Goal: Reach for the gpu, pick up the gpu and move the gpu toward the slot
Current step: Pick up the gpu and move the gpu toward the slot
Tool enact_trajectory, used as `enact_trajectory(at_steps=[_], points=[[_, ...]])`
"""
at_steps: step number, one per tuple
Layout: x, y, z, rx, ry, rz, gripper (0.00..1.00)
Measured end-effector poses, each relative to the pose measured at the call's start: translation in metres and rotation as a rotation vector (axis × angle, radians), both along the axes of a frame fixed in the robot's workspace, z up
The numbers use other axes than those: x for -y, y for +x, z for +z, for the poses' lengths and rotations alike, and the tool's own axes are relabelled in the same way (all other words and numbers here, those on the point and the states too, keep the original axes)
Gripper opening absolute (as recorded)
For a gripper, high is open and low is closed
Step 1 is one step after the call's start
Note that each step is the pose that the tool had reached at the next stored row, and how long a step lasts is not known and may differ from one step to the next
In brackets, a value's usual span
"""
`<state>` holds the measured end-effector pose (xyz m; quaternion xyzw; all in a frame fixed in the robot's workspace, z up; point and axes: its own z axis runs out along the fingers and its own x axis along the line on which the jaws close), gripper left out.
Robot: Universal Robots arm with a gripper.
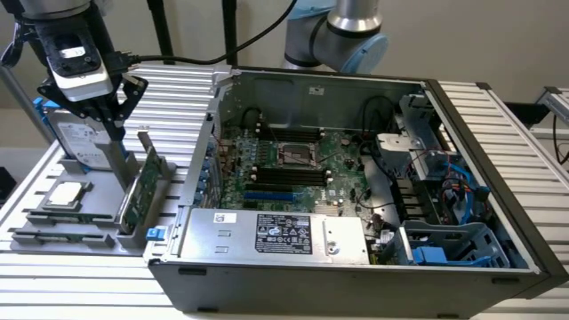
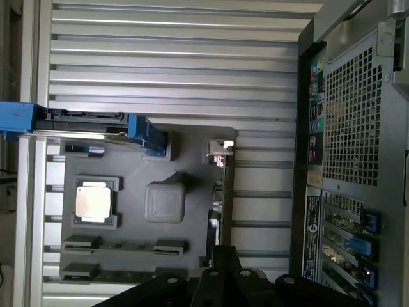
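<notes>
The gpu (image 1: 142, 190) is a thin green card standing on its edge in a grey holder tray (image 1: 53, 230) at the exterior view's left, beside the open computer case. My gripper (image 1: 114, 132) hangs just above the tray, a little to the exterior view's left of the card's far end, with its black fingers shut together and nothing between them. In the wrist view the gpu (image 2: 218, 204) appears edge-on with its silver bracket (image 2: 221, 148) at one end, and my gripper (image 2: 225, 256) is close to its other end. Blue slots (image 1: 269, 197) lie on the motherboard inside the case.
On the tray are a square silver chip (image 1: 66, 195) and a hard drive with blue rails (image 1: 76, 140). The open computer case (image 1: 498, 220) has tall walls and a power supply (image 1: 276, 233) at the front. The ribbed metal table (image 1: 71, 280) surrounds everything.
</notes>
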<state>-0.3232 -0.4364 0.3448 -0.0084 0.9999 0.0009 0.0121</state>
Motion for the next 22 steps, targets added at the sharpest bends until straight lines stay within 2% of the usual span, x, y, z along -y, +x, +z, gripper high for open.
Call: enact_trajectory(at_steps=[7,10,11,13,15,16,22], points=[[0.0000,0.0000,0.0000,0.0000,0.0000,0.000,0.12],[0.0000,0.0000,0.0000,0.0000,0.0000,0.000,0.30],[0.0000,0.0000,0.0000,0.0000,0.0000,0.000,0.30],[0.0000,0.0000,0.0000,0.0000,0.0000,0.000,0.42],[0.0000,0.0000,0.0000,0.0000,0.0000,0.000,0.42],[0.0000,0.0000,-0.0001,0.0001,0.0000,0.000,0.48],[0.0042,-0.0016,-0.0089,0.0010,-0.0011,-0.003,0.48]])
